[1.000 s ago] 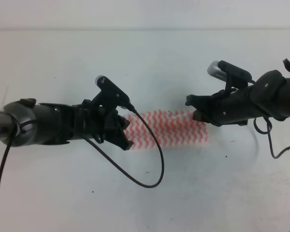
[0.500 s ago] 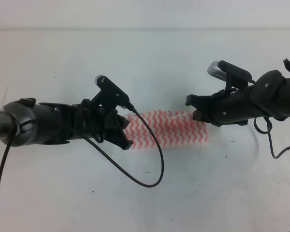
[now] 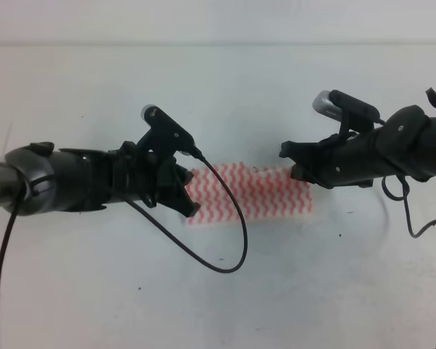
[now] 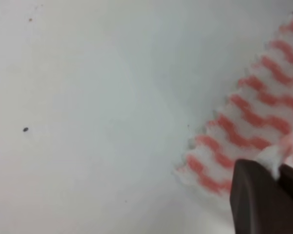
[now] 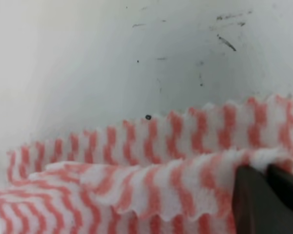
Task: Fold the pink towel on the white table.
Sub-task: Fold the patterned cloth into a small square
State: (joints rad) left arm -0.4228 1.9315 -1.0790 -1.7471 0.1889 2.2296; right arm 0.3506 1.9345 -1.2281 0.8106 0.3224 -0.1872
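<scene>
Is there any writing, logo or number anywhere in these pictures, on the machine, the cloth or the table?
No text can be read in any view.
Left arm: faint pale marks at the picture's edge, cut off and too blurred to read.
Pink towel: only wavy stripes, no label.
White table: only dark specks and scuffs, no writing.

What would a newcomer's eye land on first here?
The pink towel, a striped band already folded over, lies mid-table between both arms. The left end effector pinches its left end and the right end effector its right end, each shut on cloth. Around them, the white table is speckled.
</scene>
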